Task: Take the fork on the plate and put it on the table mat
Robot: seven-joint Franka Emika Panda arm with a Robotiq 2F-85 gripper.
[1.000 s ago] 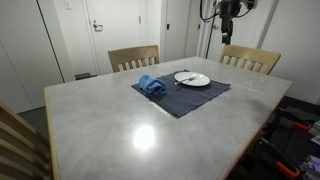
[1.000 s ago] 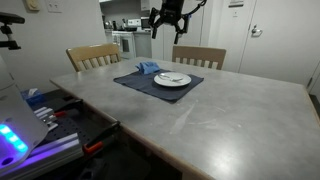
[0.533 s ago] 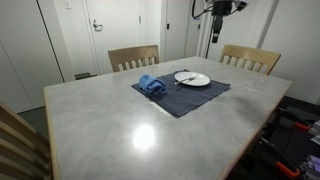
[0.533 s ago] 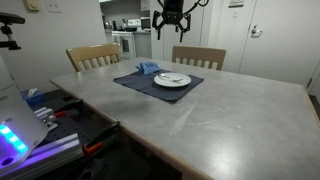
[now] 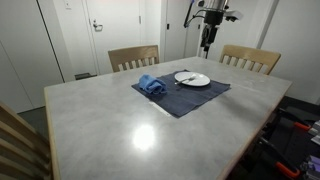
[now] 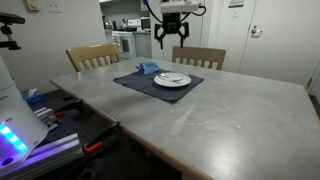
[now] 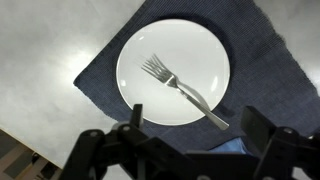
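A silver fork lies on a round white plate, which stands on a dark blue table mat. The plate and mat show in both exterior views; the fork there is only a thin dark line. My gripper hangs high above the plate, open and empty. Its two dark fingers frame the fork's handle end in the wrist view.
A crumpled blue cloth lies on the mat beside the plate. The grey table has wooden chairs at its far side. Equipment clutters the floor at the table's edge.
The arm has swung sideways and come down somewhat, and the gripper now hangs over the plate. The fork, plate and cloth have not moved.
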